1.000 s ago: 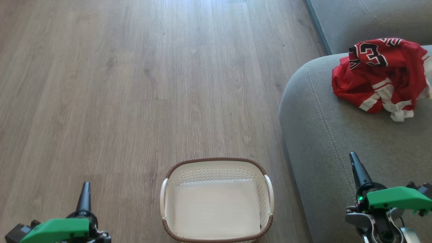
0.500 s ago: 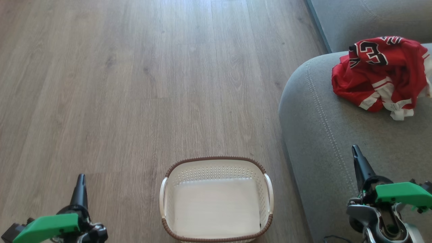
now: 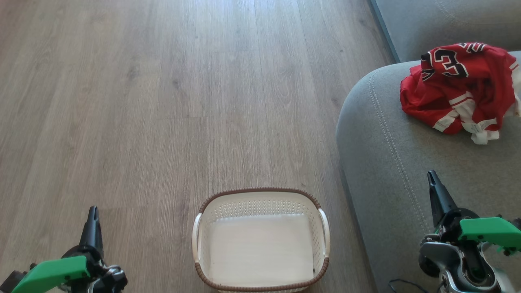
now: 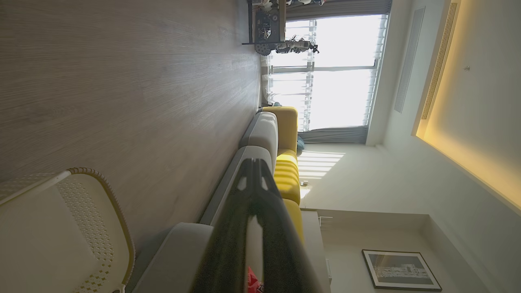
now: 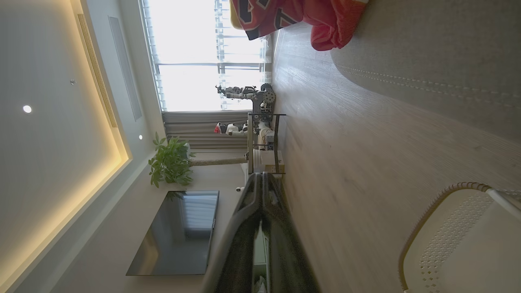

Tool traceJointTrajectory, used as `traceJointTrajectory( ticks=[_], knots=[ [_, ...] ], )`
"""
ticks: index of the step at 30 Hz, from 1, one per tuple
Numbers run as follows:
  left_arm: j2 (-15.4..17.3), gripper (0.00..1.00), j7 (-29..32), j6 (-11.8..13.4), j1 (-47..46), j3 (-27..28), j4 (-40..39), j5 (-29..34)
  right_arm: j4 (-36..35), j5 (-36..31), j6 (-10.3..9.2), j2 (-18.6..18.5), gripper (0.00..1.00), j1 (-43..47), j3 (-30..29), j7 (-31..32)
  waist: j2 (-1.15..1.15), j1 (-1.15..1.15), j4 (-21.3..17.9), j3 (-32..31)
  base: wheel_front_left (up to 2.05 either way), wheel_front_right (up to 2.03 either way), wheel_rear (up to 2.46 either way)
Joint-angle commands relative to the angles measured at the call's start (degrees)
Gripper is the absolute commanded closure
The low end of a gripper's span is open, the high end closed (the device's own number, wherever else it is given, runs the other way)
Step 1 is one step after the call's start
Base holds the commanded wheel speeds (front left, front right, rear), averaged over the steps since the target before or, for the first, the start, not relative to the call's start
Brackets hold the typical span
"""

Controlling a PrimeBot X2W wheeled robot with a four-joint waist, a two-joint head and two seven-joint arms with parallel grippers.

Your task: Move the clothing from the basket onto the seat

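My left gripper (image 3: pixel 93 211) sits low at my left over the wooden floor (image 3: pixel 163 101), its two dark fingers pressed together into one point with nothing between them. My right gripper (image 3: pixel 430 176) is low at my right, over the front part of the seat (image 3: pixel 390 162), and its fingers are likewise drawn together and hold nothing. The basket (image 3: pixel 260 190) stands on the floor between the two of them, just beside the seat's rounded edge, upright, with its pale bottom in full view and its brown rim unbroken around it. The clothing (image 3: pixel 456 87) lies on the seat, well apart from the basket and well ahead of my right gripper, bunched into a loose red heap with white trim folded through it and black, white-edged numerals showing near its top. In my left wrist view the left gripper (image 4: pixel 253 163) rises as one closed dark wedge, with a corner of the basket (image 4: pixel 101 195) to one side, the grey seat (image 4: pixel 179 252) running away beyond it, yellow cushions (image 4: pixel 287 179) along the sofa and a bright window (image 4: pixel 333 81) at the far end. In my right wrist view the right gripper (image 5: pixel 260 176) also shows its fingers meeting at the tips; the clothing (image 5: pixel 309 20) hangs over the seat (image 5: pixel 427 49) near that view's top edge, the basket (image 5: pixel 439 219) curves in at the lower corner, and a dark television (image 5: pixel 179 232) and a green plant (image 5: pixel 171 162) stand against the far wall.
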Motion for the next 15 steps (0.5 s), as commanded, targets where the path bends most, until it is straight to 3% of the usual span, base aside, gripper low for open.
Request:
traceJointTrajectory(
  ticks=[1, 15],
  knots=[
    [0.6, 1.0, 0.5, -0.5, -2.7, 2.1, -2.1, -0.2, -2.2, 0.6, 0.47, -1.1, 1.0, -3.0, 1.3, 0.3, 0.0, 0.0, 0.0, 0.0, 0.0, 0.0, 0.0],
    [0.6, 1.0, 0.5, -0.5, -2.7, 2.1, -2.1, -0.1, -2.3, 1.2, 0.47, -1.6, 1.0, -3.0, 1.9, -0.2, 0.0, 0.0, 0.0, 0.0, 0.0, 0.0, 0.0]
  ],
)
